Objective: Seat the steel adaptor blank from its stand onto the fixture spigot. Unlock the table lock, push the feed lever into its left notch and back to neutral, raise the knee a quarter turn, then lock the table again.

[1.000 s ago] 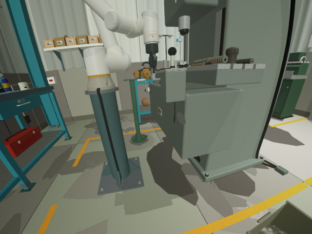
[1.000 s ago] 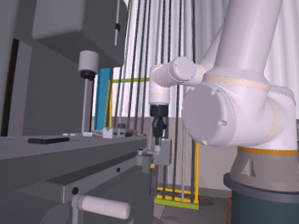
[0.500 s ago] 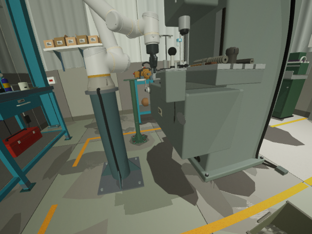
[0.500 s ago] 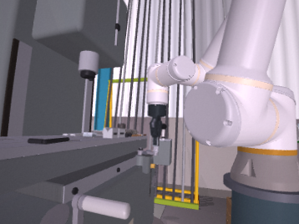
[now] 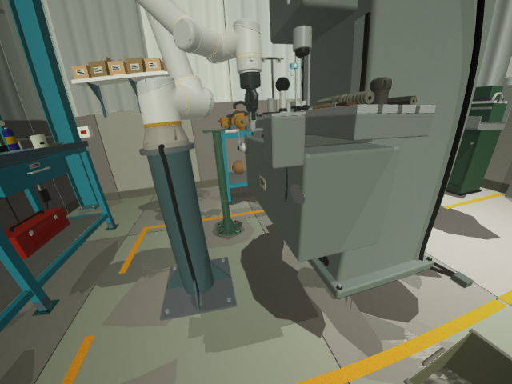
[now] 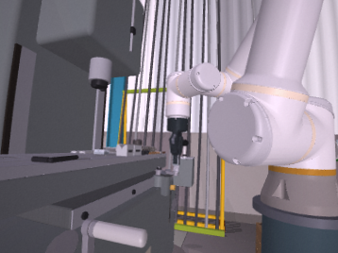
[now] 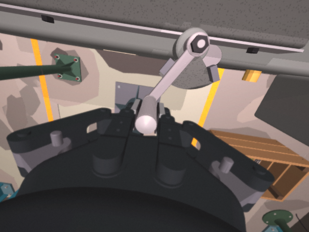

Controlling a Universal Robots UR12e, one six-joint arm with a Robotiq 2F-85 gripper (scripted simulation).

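Observation:
The table lock lever (image 7: 172,75) is partly hidden: its knurled grip end (image 7: 146,115) sits between my fingers, and its arm runs up to a hex bolt (image 7: 199,45) on the edge of the machine table (image 5: 368,109). From the side cameras the lever is mostly covered by my gripper (image 5: 251,117) at the table's left end (image 6: 175,168). The green stand (image 5: 222,173) is just left of the machine. A black-knobbed lever (image 5: 283,86) rises on the table behind my wrist. My gripper (image 7: 146,124) is closed on the table lock lever's grip.
A wooden crate (image 7: 262,159) lies on the floor below right in the wrist camera. My arm's pedestal (image 5: 182,223) is left of the stand. A blue workbench (image 5: 37,165) with a red toolbox (image 5: 35,231) is at far left. A cylindrical handle (image 6: 120,234) juts from the machine's front.

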